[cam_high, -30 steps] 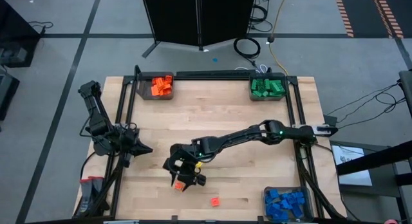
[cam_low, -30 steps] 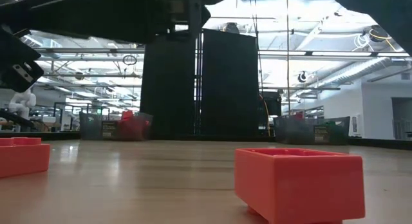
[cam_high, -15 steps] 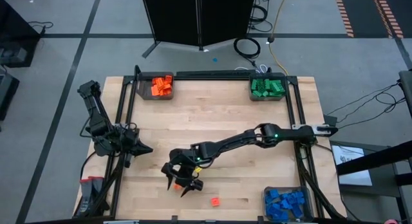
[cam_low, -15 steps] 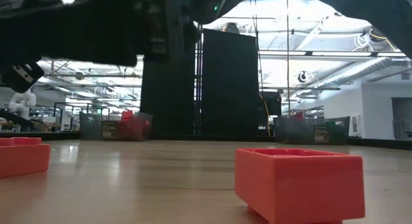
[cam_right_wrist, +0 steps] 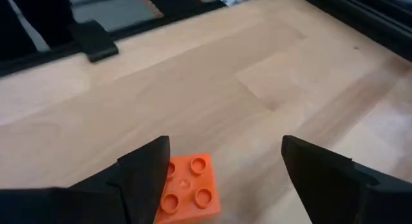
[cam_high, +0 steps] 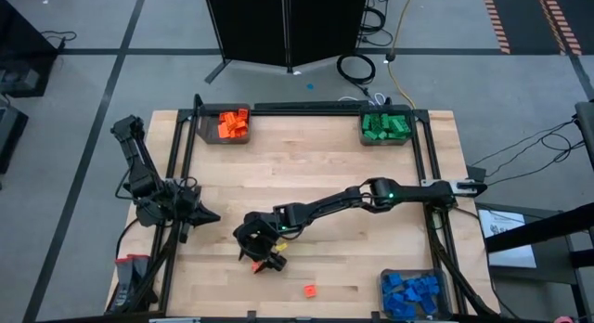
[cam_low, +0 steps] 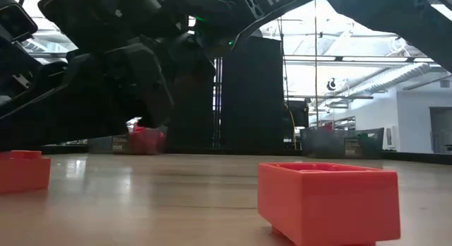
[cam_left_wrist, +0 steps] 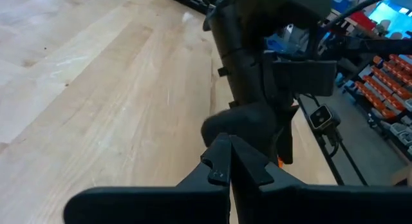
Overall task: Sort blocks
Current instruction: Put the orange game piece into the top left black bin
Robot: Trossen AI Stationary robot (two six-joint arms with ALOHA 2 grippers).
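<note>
Hovering my right pincer [cam_right_wrist: 219, 172] low over the near-left part of the counter [cam_high: 325, 174], I have its fingers spread wide, with nothing between them yet. The worry from here is a lopsided close: the orange block [cam_right_wrist: 187, 188] sits hard against one finger [cam_right_wrist: 145, 166] rather than centred in the gap, so that finger could come down on the studs or shove the block sideways instead of pinching it. Coming down too steeply could also jam a fingertip into the wood.

In the right wrist view the block lies flat, studs up, tucked beside that one finger and well apart from the other finger [cam_right_wrist: 322, 169]. From above, the block shows as a bit of orange [cam_high: 259, 264] at the pincer's near edge. A second loose orange block [cam_high: 309, 290] lies nearer the front edge, apart from the pincer. The orange bin [cam_high: 225, 124], the green bin [cam_high: 385, 128] and the blue bin [cam_high: 410, 293] already hold their colours.

My left pincer [cam_high: 212, 214] waits at the left edge of the counter, pressed together and empty.
</note>
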